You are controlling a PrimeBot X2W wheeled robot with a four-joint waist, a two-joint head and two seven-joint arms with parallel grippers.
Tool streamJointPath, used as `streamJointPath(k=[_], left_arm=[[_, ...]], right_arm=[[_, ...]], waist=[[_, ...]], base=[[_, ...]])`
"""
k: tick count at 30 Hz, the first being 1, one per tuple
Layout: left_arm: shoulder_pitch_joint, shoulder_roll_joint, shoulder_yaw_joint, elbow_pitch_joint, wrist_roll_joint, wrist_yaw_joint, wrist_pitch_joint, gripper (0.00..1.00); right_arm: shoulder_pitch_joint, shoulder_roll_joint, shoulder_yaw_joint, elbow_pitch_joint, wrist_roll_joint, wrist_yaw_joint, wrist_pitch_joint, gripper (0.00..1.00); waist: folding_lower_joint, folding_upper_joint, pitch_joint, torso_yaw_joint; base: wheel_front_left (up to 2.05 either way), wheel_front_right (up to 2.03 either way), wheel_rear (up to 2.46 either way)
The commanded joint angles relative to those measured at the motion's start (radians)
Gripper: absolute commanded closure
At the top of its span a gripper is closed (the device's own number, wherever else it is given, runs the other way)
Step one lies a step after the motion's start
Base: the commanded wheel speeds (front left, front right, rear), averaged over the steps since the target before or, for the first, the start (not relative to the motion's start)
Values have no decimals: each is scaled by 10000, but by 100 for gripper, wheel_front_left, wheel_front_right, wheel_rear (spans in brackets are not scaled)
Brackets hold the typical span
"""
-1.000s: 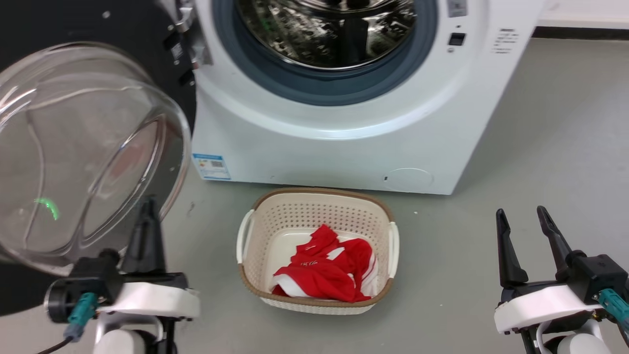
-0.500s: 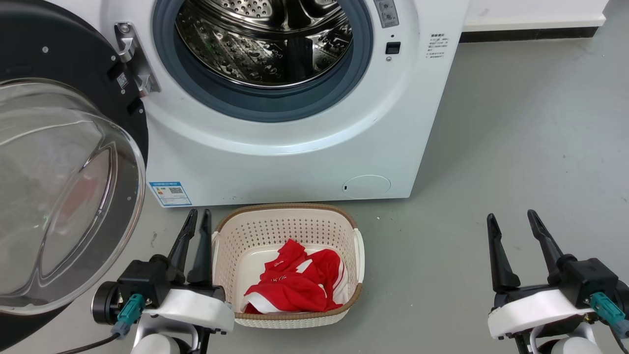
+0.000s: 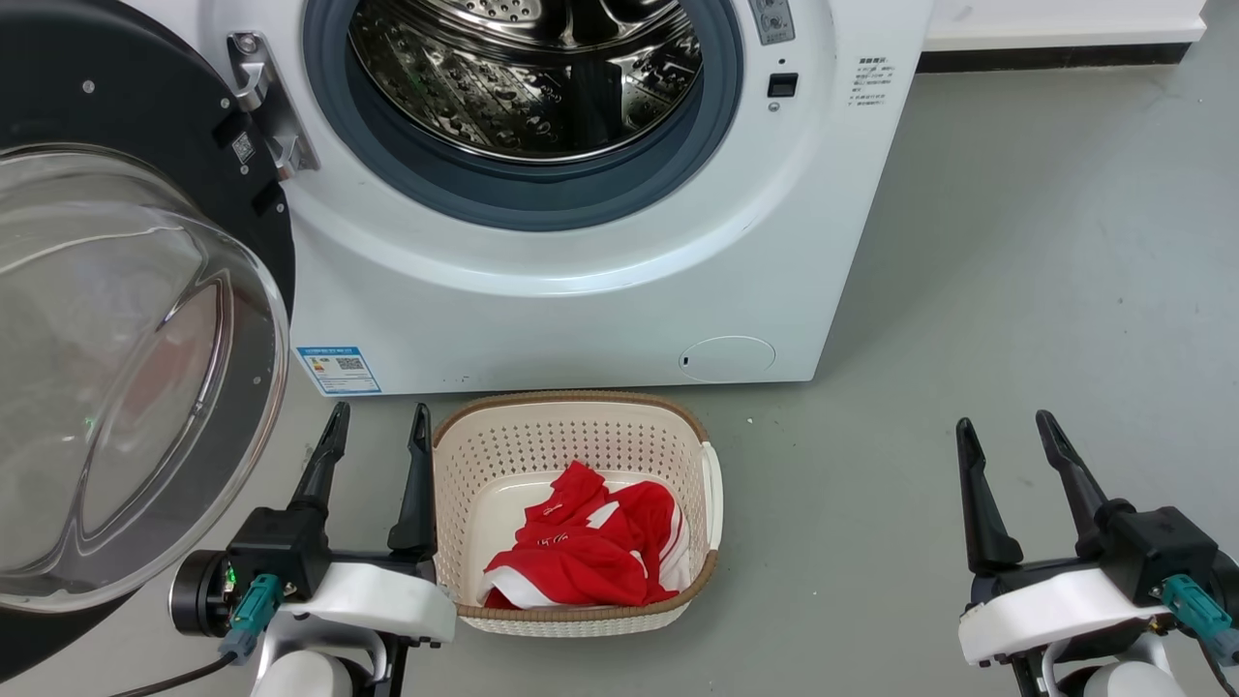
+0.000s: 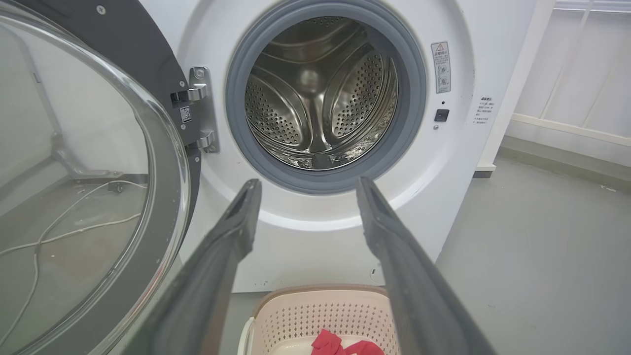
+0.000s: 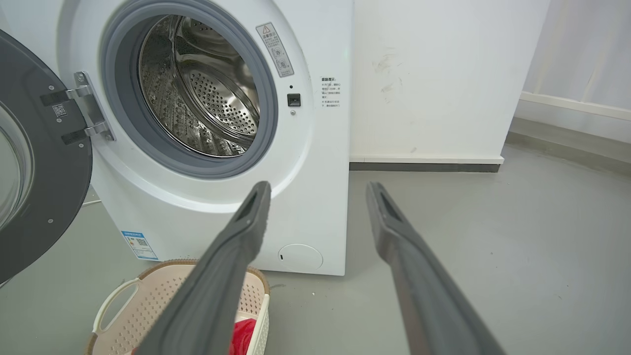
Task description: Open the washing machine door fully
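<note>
The washing machine door [image 3: 126,339] stands swung wide open at the left of the white washing machine [image 3: 581,310], hanging on its steel hinge [image 3: 266,116]. Its glossy black rim surrounds a clear domed glass bowl. The picture edge cuts off the door's left side and the machine's top. The perforated drum [image 3: 528,68] lies exposed inside the grey-blue gasket [image 3: 542,198].

The left gripper [image 3: 379,411] hovers beside the laundry basket [image 3: 571,397]. Its fingers are now spread, where half a second ago they were nearly together. The right gripper [image 3: 1004,421] holds nothing, its fingers apart as before.

washing machine door [image 3: 126,378] cut by left edge, washing machine [image 3: 581,310] top cropped, blue label [image 3: 338,369] unreadable
</note>
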Motion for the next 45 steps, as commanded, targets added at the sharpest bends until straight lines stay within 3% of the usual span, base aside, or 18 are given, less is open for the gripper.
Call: streamJointPath(k=[1, 30, 31, 34, 45], left_arm=[[-37, 13, 13, -27, -53, -21, -59, 0], [76, -54, 239, -243, 93, 59, -51, 0], [18, -59, 216, -207, 27, 43, -27, 100], [84, -99, 221, 42, -159, 27, 51, 100], [52, -150, 476, 203, -2317, -150, 624, 100]], right_arm=[[-112, 16, 10, -5, 57, -7, -58, 0], [-260, 16, 92, 194, 170, -7, -181, 0], [-157, 0, 87, 179, 156, 0, -122, 100], [-26, 0, 118, 339, 322, 0, -85, 100], [-138, -137, 99, 503, 2769, -1, 314, 100]], waist=[[0, 0, 21, 2], [0, 0, 221, -62], [0, 0, 222, -62], [0, 0, 216, -62], [0, 0, 125, -44]], base=[[0, 0, 0], [0, 0, 0], [0, 0, 0], [0, 0, 0], [0, 0, 0]])
